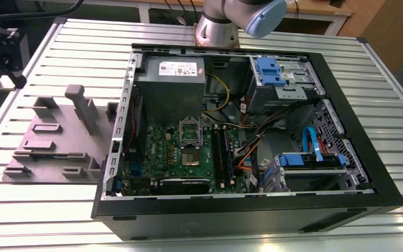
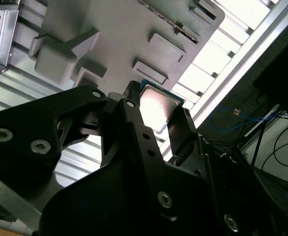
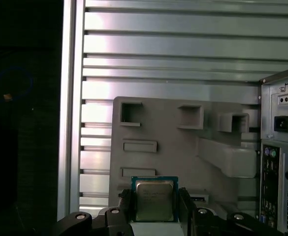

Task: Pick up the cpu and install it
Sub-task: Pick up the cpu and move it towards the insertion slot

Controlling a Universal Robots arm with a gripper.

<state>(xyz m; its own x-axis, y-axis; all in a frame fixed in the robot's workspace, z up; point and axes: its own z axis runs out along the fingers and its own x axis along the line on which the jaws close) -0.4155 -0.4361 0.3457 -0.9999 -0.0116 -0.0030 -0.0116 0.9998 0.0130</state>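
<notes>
I'm looking at an open computer case (image 1: 243, 216) lying on the slatted table (image 1: 40, 220), its motherboard (image 1: 165, 152) facing up; a grey fixture block (image 1: 54, 144) is sitting just beside it on the exterior view's left.

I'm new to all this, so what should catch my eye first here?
An open computer case with its motherboard exposed dominates the slatted metal table in the exterior view. In both wrist views the gripper pinches the cpu in front of a grey moulded fixture.
</notes>
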